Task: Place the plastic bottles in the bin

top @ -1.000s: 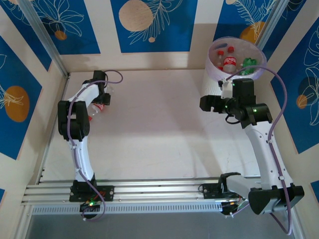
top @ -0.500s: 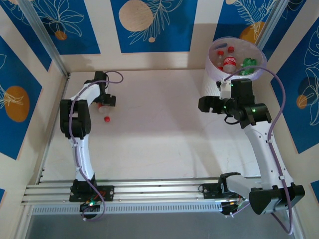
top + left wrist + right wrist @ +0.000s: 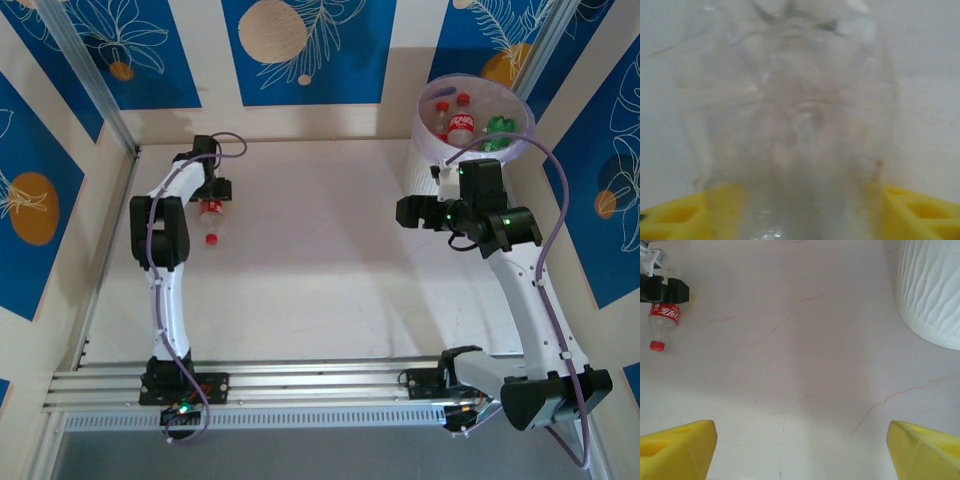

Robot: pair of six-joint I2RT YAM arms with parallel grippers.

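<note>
Pale, faintly veined table [image 3: 320, 280] runs between walls hung with blue leaf-print panels [image 3: 300, 50].

At far left, the left gripper [image 3: 211, 195] sits over one clear bottle [image 3: 210, 212]. The bottle lies on its side on the table. Its red label is up by the gripper and its red cap [image 3: 211, 239] points toward the near edge. The left wrist view looks at the bottle's blurred, rounded end from very close. A yellow fingertip [image 3: 675, 220] stands on either side of it, so the jaws straddle the body. Whether the pads are actually pressing on the plastic I cannot tell.

My reading is that the step in hand is the pickup of this bottle, the one on the table not yet binned. The next move calls for a firm, centred squeeze on the body (thin clear plastic may buckle or slip), then a lift and a long carry rightward.

The middle of the table is bare.

Further right, the right gripper [image 3: 403, 211] hovers with its fingers spread wide and nothing between them. Its wrist view looks past them to mostly bare table, with the bin at one edge and the left gripper and bottle at the other.

Just beyond it, in the far right corner, stands the bin [image 3: 422, 128]. It already holds red-capped bottles [image 3: 460, 125] and a green one [image 3: 500, 128]. The bottle on the table lies well apart from the bin, across the table's width.
</note>
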